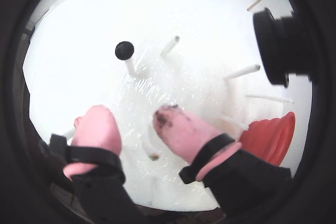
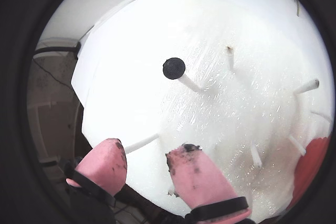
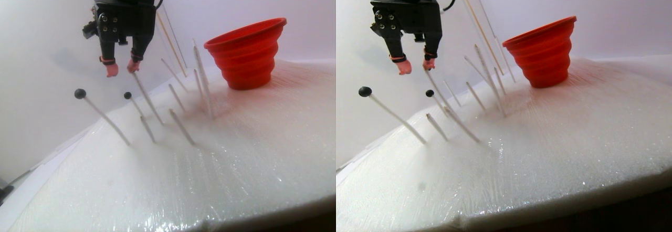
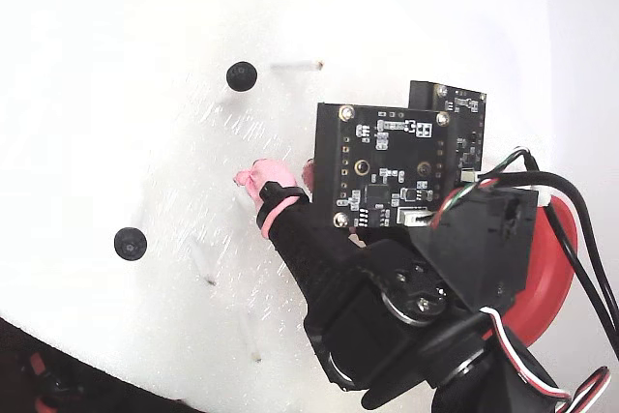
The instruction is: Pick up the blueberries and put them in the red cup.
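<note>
Two blueberries (image 3: pixel 80 93) (image 3: pixel 127 95) sit on the tips of thin white pegs at the left of the stereo pair view; the fixed view shows them too (image 4: pixel 241 75) (image 4: pixel 130 243). Each wrist view shows one blueberry (image 1: pixel 124 50) (image 2: pixel 174 68) on its peg, ahead of the fingers. My gripper (image 1: pixel 131 114) (image 2: pixel 146 149) (image 3: pixel 121 68) (image 4: pixel 280 173) hangs above the pegs, open, with nothing between its pink fingertips. It is above and to the right of the blueberries in the fixed view, touching neither. The red cup (image 3: pixel 247 53) (image 1: pixel 270 137) (image 2: pixel 310 166) (image 4: pixel 561 239) stands upright to the right, mostly hidden by the arm in the fixed view.
Several bare white pegs (image 3: pixel 181 127) (image 1: pixel 242 71) lean out of the white plastic-wrapped foam board (image 3: pixel 236 164) around and under the gripper. A black camera module (image 1: pixel 278 45) juts into a wrist view at the right. The board's left edge (image 2: pixel 79 93) drops off near the blueberries.
</note>
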{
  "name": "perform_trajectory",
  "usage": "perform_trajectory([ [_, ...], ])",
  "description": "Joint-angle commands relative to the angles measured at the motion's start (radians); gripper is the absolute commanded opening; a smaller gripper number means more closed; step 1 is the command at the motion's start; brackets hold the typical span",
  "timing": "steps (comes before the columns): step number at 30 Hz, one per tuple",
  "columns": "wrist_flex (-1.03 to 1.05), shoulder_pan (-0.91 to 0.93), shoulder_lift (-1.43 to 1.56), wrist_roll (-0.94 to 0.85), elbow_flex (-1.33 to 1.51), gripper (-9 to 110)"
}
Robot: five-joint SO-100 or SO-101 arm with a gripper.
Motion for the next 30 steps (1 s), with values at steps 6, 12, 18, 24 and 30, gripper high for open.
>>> perform_trajectory([
  [6, -0.067, -0.058, -0.031, -0.017, -0.078, 15],
  [12, -0.109, -0.057, -0.083, -0.018, -0.101, 15],
  [18, -0.152, -0.060, -0.137, -0.023, -0.112, 15],
  [24, -0.183, -0.058, -0.181, -0.031, -0.137, 15],
  [30, -0.219, -0.058, -0.225, -0.035, -0.158, 15],
])
